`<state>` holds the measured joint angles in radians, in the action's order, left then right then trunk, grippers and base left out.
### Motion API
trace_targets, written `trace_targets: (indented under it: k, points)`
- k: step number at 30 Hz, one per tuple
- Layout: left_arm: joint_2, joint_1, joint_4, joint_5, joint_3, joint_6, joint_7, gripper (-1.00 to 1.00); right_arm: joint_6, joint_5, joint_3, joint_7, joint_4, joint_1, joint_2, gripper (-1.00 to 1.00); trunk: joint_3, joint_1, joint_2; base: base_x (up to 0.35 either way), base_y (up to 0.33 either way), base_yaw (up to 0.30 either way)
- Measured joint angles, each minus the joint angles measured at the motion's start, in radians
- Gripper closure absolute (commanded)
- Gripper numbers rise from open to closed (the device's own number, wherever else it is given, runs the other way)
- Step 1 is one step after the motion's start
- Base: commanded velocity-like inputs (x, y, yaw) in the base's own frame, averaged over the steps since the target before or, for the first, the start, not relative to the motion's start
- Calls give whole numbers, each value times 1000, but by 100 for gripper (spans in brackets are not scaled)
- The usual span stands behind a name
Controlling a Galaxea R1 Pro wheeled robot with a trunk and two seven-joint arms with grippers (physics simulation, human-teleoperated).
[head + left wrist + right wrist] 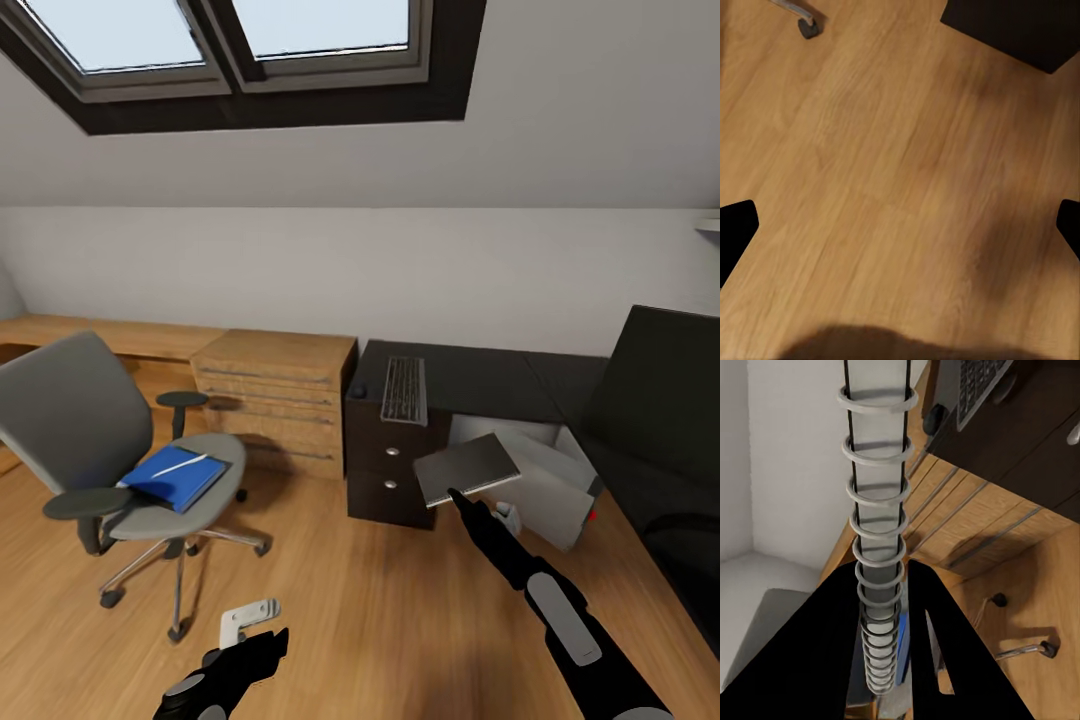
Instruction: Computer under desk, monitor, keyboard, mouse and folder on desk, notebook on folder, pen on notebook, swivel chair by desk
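My right gripper is shut on the edge of a grey spiral-bound notebook, held in the air in front of the desk; the right wrist view shows the notebook's spiral running up from between the fingers. The keyboard lies on the black desk top, with the dark mouse near its left edge. On the seat of the swivel chair at left lies the blue folder with the white pen on it. The pale computer sits under the desk. My left gripper hangs open over the floor.
Light-wood drawer cabinets stand along the wall between chair and desk. A tall black panel, probably the monitor, rises at the far right. In the left wrist view a chair castor and dark desk drawers border bare wooden floor.
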<state>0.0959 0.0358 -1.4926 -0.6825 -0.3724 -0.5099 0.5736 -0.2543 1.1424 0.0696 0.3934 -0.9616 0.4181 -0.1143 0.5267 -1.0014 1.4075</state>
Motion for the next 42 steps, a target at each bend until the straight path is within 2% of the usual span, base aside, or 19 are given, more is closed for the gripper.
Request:
trace_targets:
  k: [19, 26, 42]
  points:
    - [0, 0, 0, 0, 0, 0, 0, -100, 0, 4, -4, -1, 1, 0, 0, 100, 0, 0, 0, 321, -98, 0]
    - [1, 0, 0, 0, 0, 0, 1, -100, -1, 84, -7, -1, 1, 0, -3, 100, 0, 0, 0, 304, -176, 0]
    - [3, 0, 0, 2, 1, 0, -1, -100, 21, 139, -7, -8, 29, 0, 1, 100, 0, 0, 0, 321, -17, 0]
